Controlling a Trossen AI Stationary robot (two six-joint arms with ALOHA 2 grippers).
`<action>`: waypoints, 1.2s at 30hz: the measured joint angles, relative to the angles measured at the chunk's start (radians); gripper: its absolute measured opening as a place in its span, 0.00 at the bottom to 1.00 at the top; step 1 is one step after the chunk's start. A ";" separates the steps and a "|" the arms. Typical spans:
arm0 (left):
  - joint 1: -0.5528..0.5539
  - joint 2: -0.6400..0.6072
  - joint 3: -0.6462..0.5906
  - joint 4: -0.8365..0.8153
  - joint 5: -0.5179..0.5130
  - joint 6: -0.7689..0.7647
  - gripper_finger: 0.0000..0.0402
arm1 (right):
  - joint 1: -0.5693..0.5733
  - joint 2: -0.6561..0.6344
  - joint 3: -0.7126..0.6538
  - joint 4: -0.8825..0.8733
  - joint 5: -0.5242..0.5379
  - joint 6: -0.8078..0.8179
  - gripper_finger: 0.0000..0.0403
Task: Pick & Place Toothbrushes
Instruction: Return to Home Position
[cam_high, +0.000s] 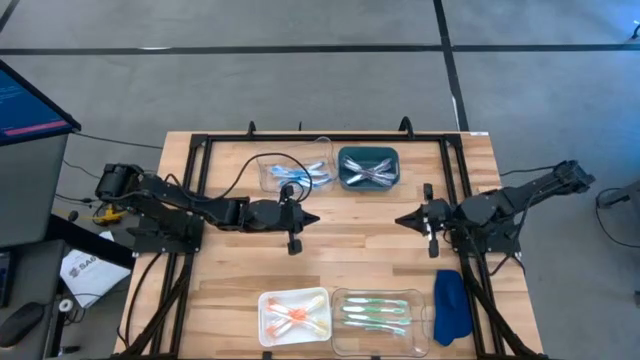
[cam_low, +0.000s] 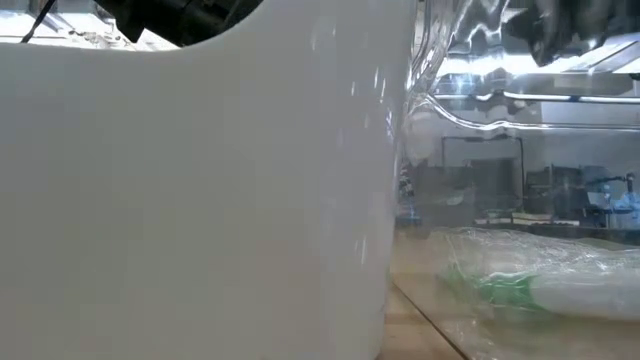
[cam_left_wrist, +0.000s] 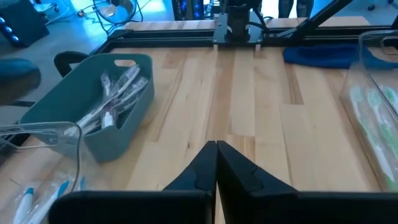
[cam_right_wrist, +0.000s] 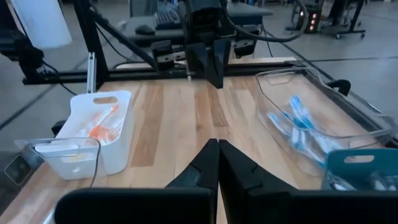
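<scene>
Wooden table (cam_high: 360, 250) carries sorted toothbrushes (cam_high: 372, 310); left claw (cam_high: 314, 218) and right claw (cam_high: 401, 219) hover mid-table, each pressed together.

Crumpled blue cloth (cam_high: 451, 306) on wooden table (cam_high: 360, 240), near corner; monitor (cam_high: 25, 100) standing off table's side.

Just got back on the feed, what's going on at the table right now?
Nothing is being handled. The left gripper and right gripper hang shut and empty over the middle of the table, tips facing. The blue toothbrushes lie in the far clear bin, grey toothbrushes in the teal bin, orange toothbrushes in the white bin, green toothbrushes in the near clear bin, a blue cloth beside it.
</scene>
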 joint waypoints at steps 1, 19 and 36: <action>0.000 0.000 0.000 0.001 0.000 -0.001 0.00 | 0.000 -0.017 -0.024 0.022 0.000 0.000 0.00; 0.000 0.000 0.000 0.059 -0.001 -0.011 0.00 | 0.015 -0.341 -0.328 0.258 -0.046 -0.097 0.00; -0.001 0.000 0.000 0.099 -0.001 0.006 0.00 | -0.044 -0.557 -0.384 0.121 -0.107 -0.142 0.00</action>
